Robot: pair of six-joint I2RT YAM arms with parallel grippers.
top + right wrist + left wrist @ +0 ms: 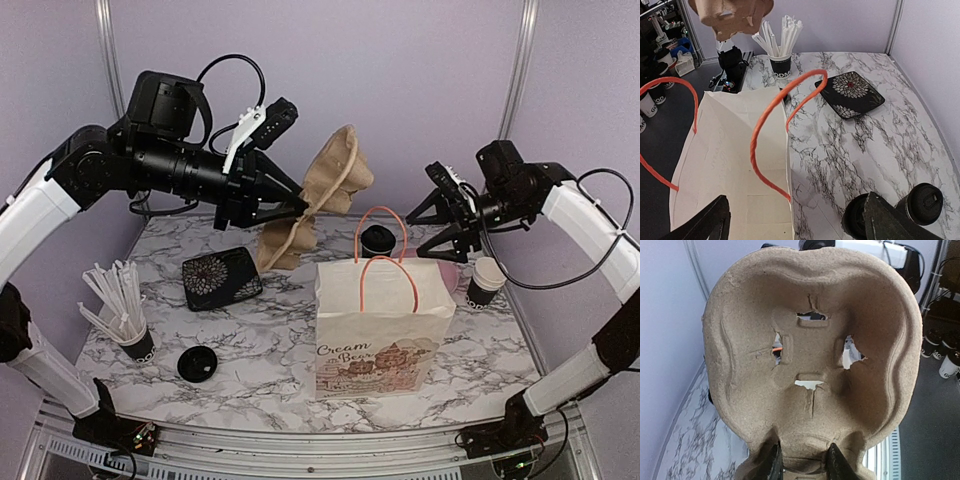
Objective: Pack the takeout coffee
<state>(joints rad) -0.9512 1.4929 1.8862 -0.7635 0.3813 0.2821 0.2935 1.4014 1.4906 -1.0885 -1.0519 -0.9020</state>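
Observation:
One lidded black coffee cup (377, 240) stands behind the white paper bag (380, 325). An open cup (487, 282) with a white inside stands at the right edge. In the right wrist view, two lidded cups (926, 202) (856, 221) stand just right of the open bag (725, 165). My right gripper (447, 228) (797, 220) hangs open above the bag's rim, holding nothing. High over the back of the table, my left gripper (295, 208) (805, 466) is shut on the narrow middle of a brown pulp cup carrier (330, 185) (812, 355), which fills its view.
A loose black lid (197, 364) lies at the front left. Beside it stands a black cup of white straws (125, 312) (780, 62). A black flower-patterned plate (221, 277) (850, 94) lies left of the bag. The bag's orange handles (385, 265) stand upright.

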